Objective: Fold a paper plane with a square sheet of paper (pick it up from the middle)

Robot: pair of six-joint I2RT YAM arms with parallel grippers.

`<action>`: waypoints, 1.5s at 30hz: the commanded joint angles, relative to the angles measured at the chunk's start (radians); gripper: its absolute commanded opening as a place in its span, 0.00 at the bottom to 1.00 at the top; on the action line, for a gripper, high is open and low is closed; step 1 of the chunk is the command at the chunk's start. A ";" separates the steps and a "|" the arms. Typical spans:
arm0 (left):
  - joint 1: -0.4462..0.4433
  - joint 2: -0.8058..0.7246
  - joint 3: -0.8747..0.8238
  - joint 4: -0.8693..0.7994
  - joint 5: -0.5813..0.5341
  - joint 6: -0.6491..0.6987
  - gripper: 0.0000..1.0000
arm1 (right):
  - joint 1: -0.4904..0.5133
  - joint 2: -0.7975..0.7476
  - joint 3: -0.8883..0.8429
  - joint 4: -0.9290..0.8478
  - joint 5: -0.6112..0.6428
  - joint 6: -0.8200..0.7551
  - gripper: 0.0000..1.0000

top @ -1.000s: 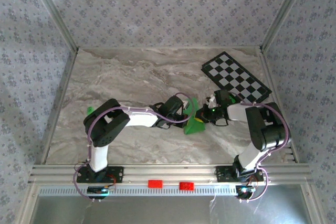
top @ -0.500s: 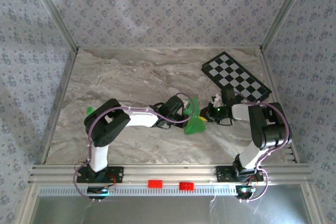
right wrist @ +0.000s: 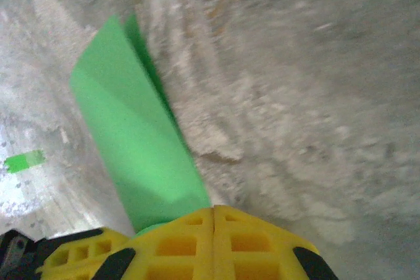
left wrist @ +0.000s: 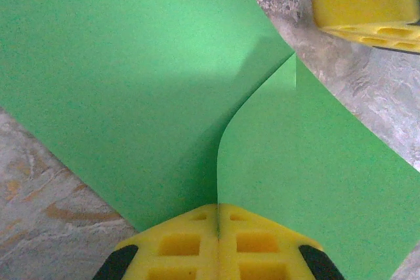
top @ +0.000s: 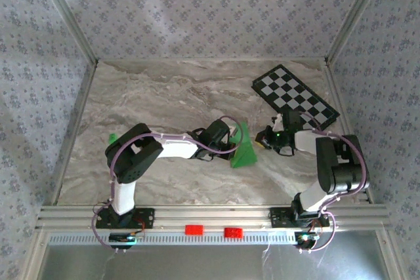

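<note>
The square sheet of paper (top: 245, 151) is bright green, folded along a centre crease and standing as a pointed wedge on the marble table. My left gripper (top: 231, 141) is shut on its left edge. In the left wrist view the yellow jaws (left wrist: 218, 210) pinch the crease, and two flaps of the paper (left wrist: 131, 77) spread away from them. My right gripper (top: 261, 140) is just right of the sheet, a small gap apart, shut with nothing in it. In the right wrist view its jaws (right wrist: 214, 210) press together and the paper (right wrist: 134, 139) stands beyond them to the left.
A black-and-white checkered board (top: 295, 96) lies at the back right, near the right arm. A tiny green block (top: 112, 138) sits by the left arm's elbow. The metal frame rail (top: 210, 216) runs along the near edge. Patterned walls enclose the table.
My right gripper has drawn back to the right, away from the paper, and its arm has swung outward. The left gripper and the paper have stayed in place.
</note>
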 commanded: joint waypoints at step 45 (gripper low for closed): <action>0.003 0.054 0.039 -0.133 0.013 0.023 0.00 | 0.184 0.007 0.005 0.019 -0.051 0.068 0.00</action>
